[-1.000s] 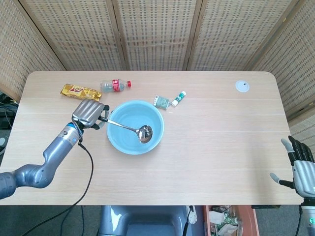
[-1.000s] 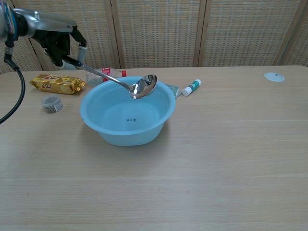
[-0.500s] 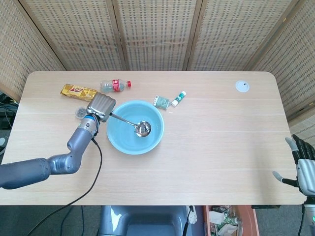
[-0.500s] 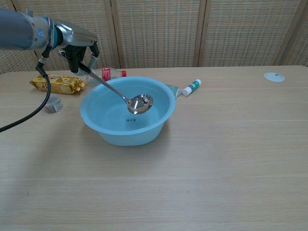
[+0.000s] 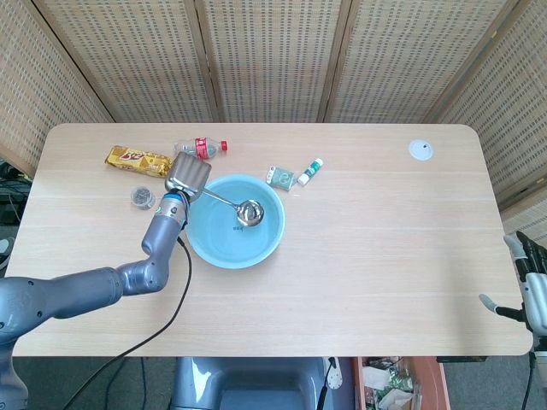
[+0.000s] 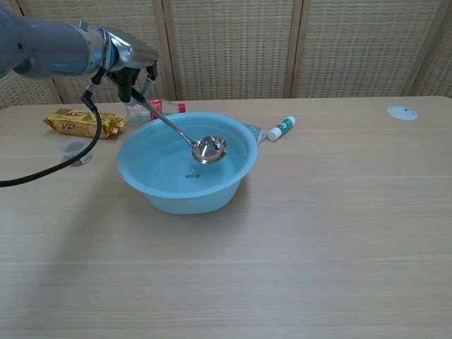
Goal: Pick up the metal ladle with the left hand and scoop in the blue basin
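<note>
The blue basin (image 5: 202,243) (image 6: 233,180) stands left of the table's middle. My left hand (image 5: 188,178) (image 6: 130,73) hovers over its far-left rim and grips the handle of the metal ladle (image 5: 224,202) (image 6: 171,126). The ladle slopes down into the basin, its shiny bowl (image 5: 249,213) (image 6: 210,148) inside, above the basin's floor. My right hand (image 5: 532,289) shows only at the right edge of the head view, beyond the table's near-right corner, fingers apart and holding nothing.
Behind the basin lie a yellow snack packet (image 5: 137,160) (image 6: 82,122), a small plastic bottle (image 5: 200,148) (image 6: 164,107), a small round jar (image 5: 142,198) (image 6: 74,150), a green packet (image 5: 279,177) and a white tube (image 5: 310,170) (image 6: 281,128). A white disc (image 5: 420,150) (image 6: 402,112) sits far right.
My left hand moved toward the far side and right over the basin's rim. The ladle's bowl dipped from above the rim into the basin and shifted slightly toward the far side.
</note>
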{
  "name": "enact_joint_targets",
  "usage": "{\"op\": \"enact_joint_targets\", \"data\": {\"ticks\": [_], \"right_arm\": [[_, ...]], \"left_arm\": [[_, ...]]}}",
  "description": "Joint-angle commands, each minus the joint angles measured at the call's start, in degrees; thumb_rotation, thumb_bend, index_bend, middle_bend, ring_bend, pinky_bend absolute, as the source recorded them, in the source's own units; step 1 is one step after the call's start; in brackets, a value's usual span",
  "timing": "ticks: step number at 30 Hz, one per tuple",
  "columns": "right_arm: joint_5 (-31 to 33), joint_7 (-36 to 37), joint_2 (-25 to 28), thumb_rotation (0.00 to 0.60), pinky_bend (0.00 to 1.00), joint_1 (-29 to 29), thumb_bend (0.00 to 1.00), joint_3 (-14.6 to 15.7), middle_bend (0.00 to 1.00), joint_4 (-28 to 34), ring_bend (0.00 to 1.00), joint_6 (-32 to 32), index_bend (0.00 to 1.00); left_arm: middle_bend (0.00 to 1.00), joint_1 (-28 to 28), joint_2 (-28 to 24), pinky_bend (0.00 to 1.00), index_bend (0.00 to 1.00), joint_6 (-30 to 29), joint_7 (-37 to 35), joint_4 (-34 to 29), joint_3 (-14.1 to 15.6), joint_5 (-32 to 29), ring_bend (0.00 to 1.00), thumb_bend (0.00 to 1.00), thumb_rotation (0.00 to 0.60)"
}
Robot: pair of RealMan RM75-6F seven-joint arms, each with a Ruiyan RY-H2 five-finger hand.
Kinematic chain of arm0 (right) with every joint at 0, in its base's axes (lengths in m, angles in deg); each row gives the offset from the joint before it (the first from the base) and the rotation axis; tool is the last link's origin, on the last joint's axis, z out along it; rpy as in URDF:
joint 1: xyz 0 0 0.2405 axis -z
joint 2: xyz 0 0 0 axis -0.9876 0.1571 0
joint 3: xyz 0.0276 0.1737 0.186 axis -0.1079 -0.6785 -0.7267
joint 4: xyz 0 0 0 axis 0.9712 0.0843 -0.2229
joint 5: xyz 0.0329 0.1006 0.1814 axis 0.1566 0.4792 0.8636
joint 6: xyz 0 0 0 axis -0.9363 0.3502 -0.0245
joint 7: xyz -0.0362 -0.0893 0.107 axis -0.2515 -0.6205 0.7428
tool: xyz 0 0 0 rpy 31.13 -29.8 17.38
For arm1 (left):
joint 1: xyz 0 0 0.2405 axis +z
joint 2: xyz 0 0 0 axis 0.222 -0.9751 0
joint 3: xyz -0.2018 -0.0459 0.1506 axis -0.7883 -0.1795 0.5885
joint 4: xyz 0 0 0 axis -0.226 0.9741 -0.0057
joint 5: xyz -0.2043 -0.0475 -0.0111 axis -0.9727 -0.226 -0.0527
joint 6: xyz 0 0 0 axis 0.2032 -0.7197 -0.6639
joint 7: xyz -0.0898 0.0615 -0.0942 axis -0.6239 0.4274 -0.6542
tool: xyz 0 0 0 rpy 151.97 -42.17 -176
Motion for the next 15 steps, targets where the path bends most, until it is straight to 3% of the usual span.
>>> {"op": "enact_joint_targets", "data": {"ticks": [1,7,15], "right_arm": [[0.3,0.1,0.0,0.6,0.0,0.0,0.0,-0.1,0.0,-0.1,0.0,-0.2,0.0],[0.6,0.4,0.1,0.6,0.0,0.0,0.0,-0.3,0.0,-0.1,0.0,-0.3,0.0],[0.4,1.0,0.3,0.6,0.0,0.1,0.0,-0.3,0.0,-0.2,0.0,-0.1,0.0]], "left_arm": [[1.0,-1.2,2.5,1.0,1.0,-0.5,2.2,3.1,-0.2,-1.0,0.97,0.58,0.6],[1.0,-1.2,6.0,1.0,1.0,-1.6,3.9,6.7,0.0,1.0,0.97,0.58,0.6],[1.0,-0.6,8.0,1.0,1.0,-4.0,6.7,6.3,1.5,6.3,0.97,0.58,0.6]]}}
